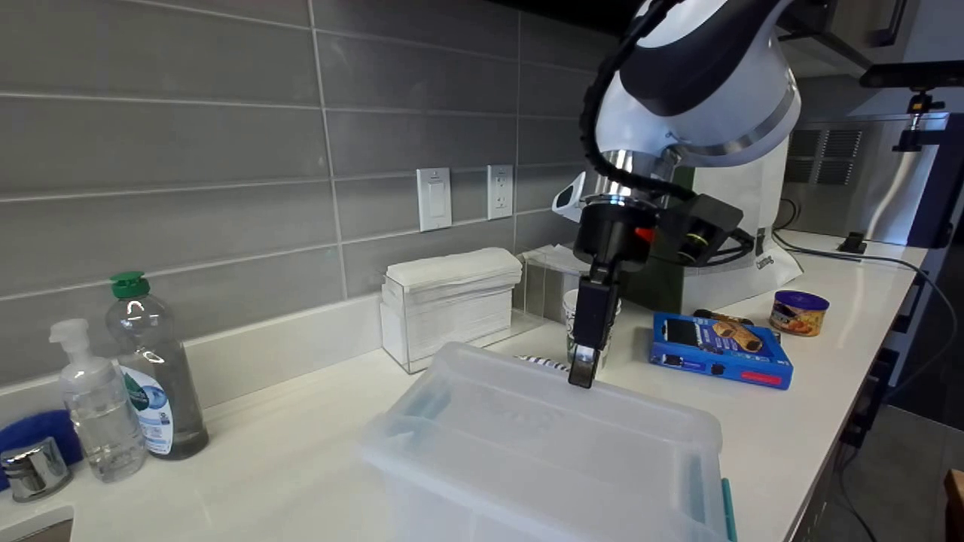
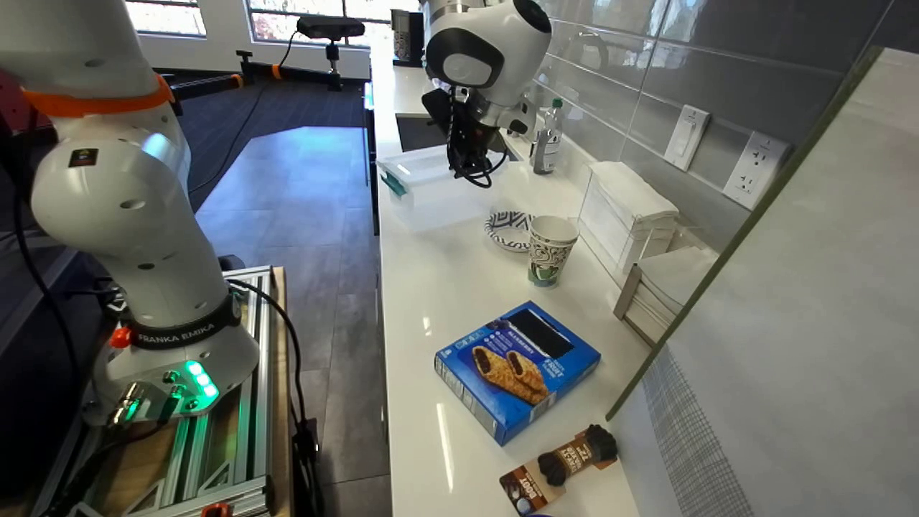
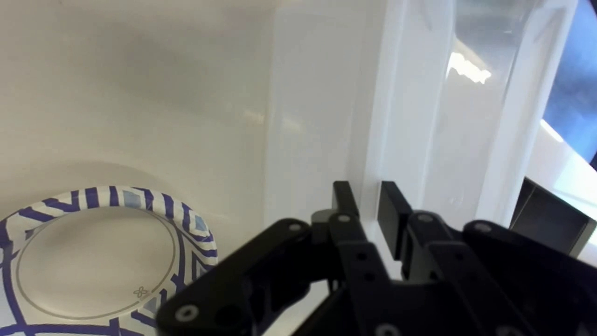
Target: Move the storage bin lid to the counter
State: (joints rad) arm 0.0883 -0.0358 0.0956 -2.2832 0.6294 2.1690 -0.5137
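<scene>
Close to the front edge of the counter [image 1: 294, 444], the edge that looks onto the floor, stands a translucent storage bin [image 1: 433, 516]. The storage bin lid [image 1: 542, 444] is lying over the top of this bin. At the side toward the front edge one can see a teal latch [image 2: 393, 184]. The gripper [image 3: 367, 198] is pointing downward, at that rim of the lid which faces the patterned plate [image 3: 95, 261]. In the wrist view its fingers [image 3: 392, 210] stand only narrowly apart, and the rim appears in line with the gap; whether they press on the rim, I cannot tell.

Near the plate, on its side away from the bin, a cup [image 2: 549, 251] stands upright. Along the back edge, by the tiled wall [image 1: 188, 150], there is a clear holder with folded white towels [image 1: 459, 301]. Farther along the same edge, toward the corner with the sink [image 1: 45, 531], a green-capped bottle [image 1: 154, 376] and a clear pump bottle [image 1: 102, 414] stand side by side. Beyond the cup, between the front and back edges, a blue pastry box [image 2: 517, 370] lies flat. Near this box are a small round tin [image 1: 800, 315] and a packet of dark cord [image 2: 571, 459].
</scene>
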